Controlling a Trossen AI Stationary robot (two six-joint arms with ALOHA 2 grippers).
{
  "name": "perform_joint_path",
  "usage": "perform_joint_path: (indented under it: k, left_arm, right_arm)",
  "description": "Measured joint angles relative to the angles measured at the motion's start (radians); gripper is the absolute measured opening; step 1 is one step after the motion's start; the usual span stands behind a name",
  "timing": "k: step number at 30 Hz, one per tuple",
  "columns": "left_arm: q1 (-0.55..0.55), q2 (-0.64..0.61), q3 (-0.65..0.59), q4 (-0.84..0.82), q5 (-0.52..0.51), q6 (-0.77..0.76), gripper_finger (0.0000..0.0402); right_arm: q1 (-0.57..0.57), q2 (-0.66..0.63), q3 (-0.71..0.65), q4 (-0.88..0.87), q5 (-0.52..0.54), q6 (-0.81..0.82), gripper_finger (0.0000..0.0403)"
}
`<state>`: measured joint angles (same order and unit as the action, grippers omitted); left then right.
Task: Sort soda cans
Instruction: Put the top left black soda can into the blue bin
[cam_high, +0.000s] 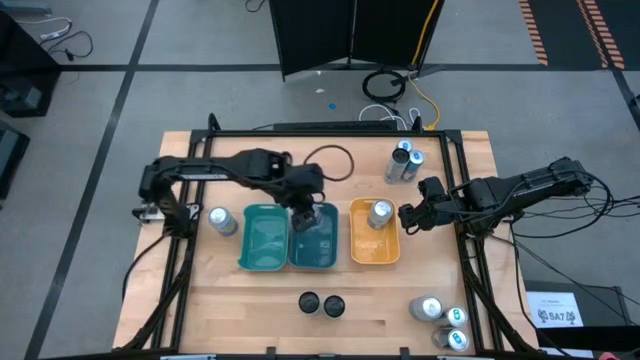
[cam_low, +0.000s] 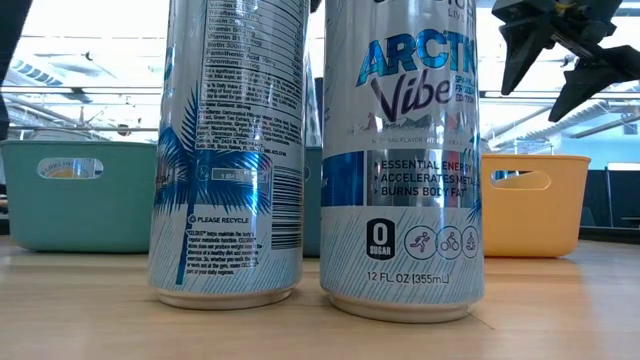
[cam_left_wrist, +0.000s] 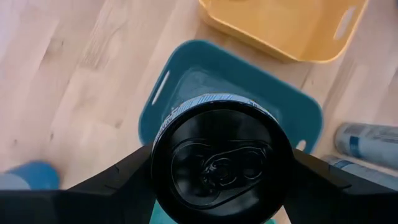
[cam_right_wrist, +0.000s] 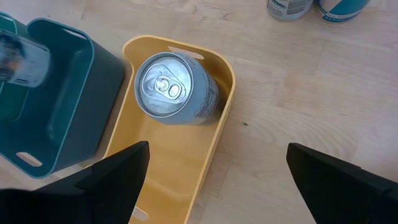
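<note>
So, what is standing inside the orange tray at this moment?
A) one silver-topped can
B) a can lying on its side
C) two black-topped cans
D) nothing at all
A: the right wrist view shows a single upright silver-topped can inside the orange tray, and the high view shows the same one can at the tray's far end.

Glossy metal cans (cam_low: 400, 160), matt plastic trays (cam_right_wrist: 205, 155), smooth wood table (cam_high: 250, 300).

So the middle tray (cam_high: 318, 250) is the anchor: another tray (cam_high: 262, 238) sits touching its left side, and a third tray (cam_high: 374, 248) to its right has a can (cam_high: 380, 213) standing in it. Two cans (cam_high: 321, 303) stand in front of the middle tray, and one can (cam_high: 222, 220) stands further left.
</note>
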<state>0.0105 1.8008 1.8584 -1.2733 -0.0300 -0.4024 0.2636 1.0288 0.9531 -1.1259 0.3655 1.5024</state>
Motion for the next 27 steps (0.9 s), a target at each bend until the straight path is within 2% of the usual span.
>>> perform_joint_path:
  k: [7,27]
  left_arm:
    - [0.000,0.113,0.096,-0.016,-0.001,0.026,0.0277]
    - [0.000,0.214,0.096,0.039,-0.004,0.016,0.0277]
  right_arm:
    - [0.000,0.000,0.000,0.000,0.000,0.000,0.0373]
    - [0.000,0.000,0.000,0.000,-0.002,-0.026,0.0373]
